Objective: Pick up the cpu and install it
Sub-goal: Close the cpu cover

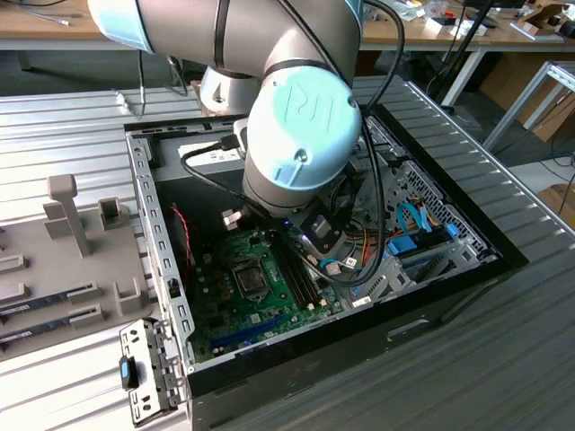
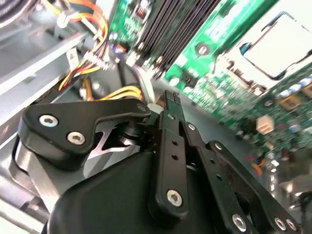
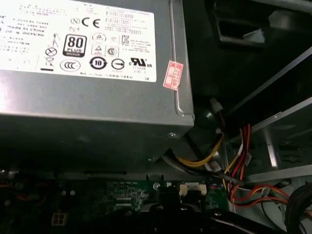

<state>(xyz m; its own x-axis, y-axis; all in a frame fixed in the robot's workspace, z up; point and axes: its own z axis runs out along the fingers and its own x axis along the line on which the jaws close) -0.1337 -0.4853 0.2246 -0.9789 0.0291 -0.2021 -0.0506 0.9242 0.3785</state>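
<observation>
Matt grey sheet-metal power supply, glossy green motherboard, brushed silver-metal cpu, matt black gripper links.

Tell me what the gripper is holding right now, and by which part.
Nothing is held. In the second wrist view the black gripper is shut with nothing between its tips, while the small square silver-topped cpu lies in the metal-framed socket on the green motherboard.
</observation>
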